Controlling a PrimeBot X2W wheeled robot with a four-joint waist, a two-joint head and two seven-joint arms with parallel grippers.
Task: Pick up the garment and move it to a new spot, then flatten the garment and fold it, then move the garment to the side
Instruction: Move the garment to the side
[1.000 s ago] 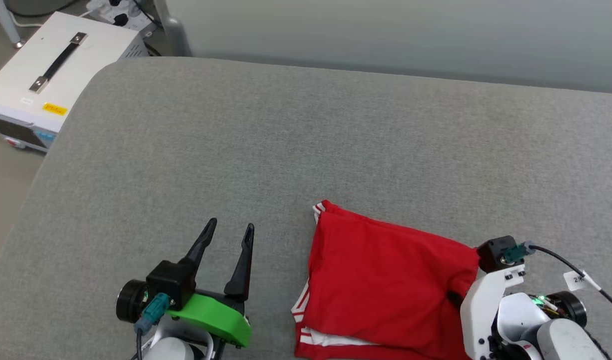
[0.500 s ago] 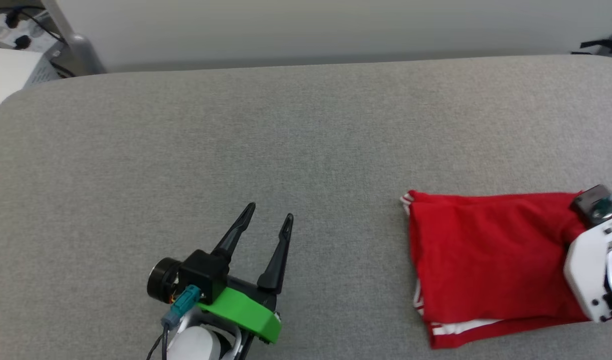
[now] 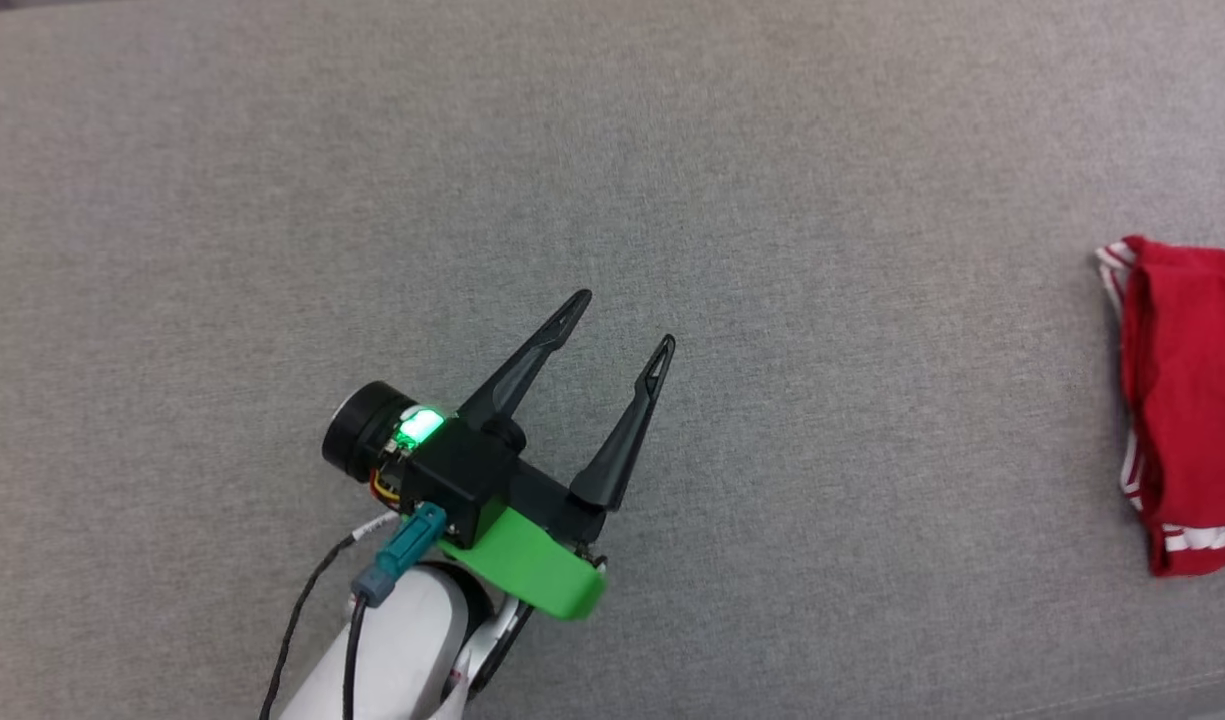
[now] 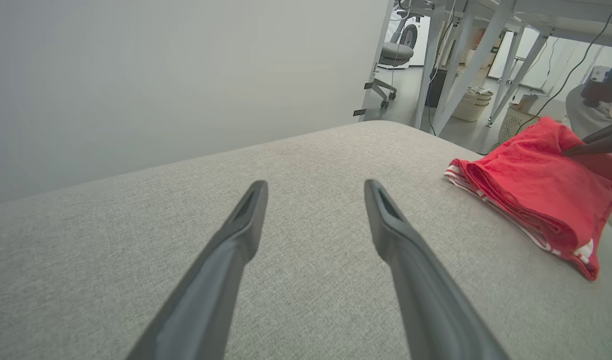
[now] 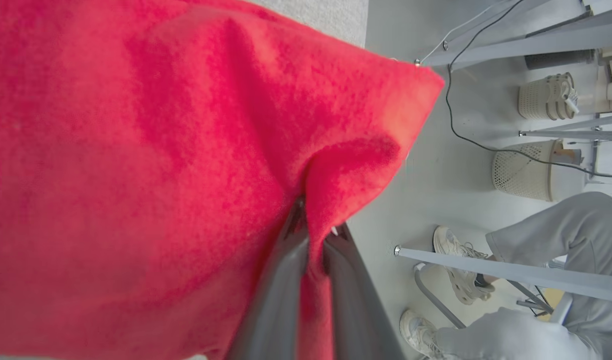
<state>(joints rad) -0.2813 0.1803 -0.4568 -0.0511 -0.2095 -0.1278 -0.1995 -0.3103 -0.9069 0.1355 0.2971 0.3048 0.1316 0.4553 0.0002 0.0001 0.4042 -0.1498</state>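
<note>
The folded red garment (image 3: pixel 1192 400) with white-striped trim lies at the right edge of the head view on the grey cushion (image 3: pixel 672 150). My right gripper (image 5: pixel 313 235) is shut on a pinched fold of the red garment (image 5: pixel 136 150) near its edge. From the left wrist view the garment (image 4: pixel 535 185) is a folded stack far to the right, with a dark finger of the right gripper (image 4: pixel 593 144) on top of it. My left gripper (image 3: pixel 622 325) stands open over bare cushion, well left of the garment, nothing between its fingers (image 4: pixel 236 240).
Beyond the cushion's far edge are white table legs (image 4: pixel 455 65), an office chair (image 4: pixel 393 55) and white baskets (image 5: pixel 523 170) on the floor. A person's legs and pale shoes (image 5: pixel 455 275) are beside the cushion's right end.
The head camera has tilted down, and the garment now sits at the view's right edge. The garment stays in the right gripper, dragged rightward on the cushion. The left gripper remains open.
</note>
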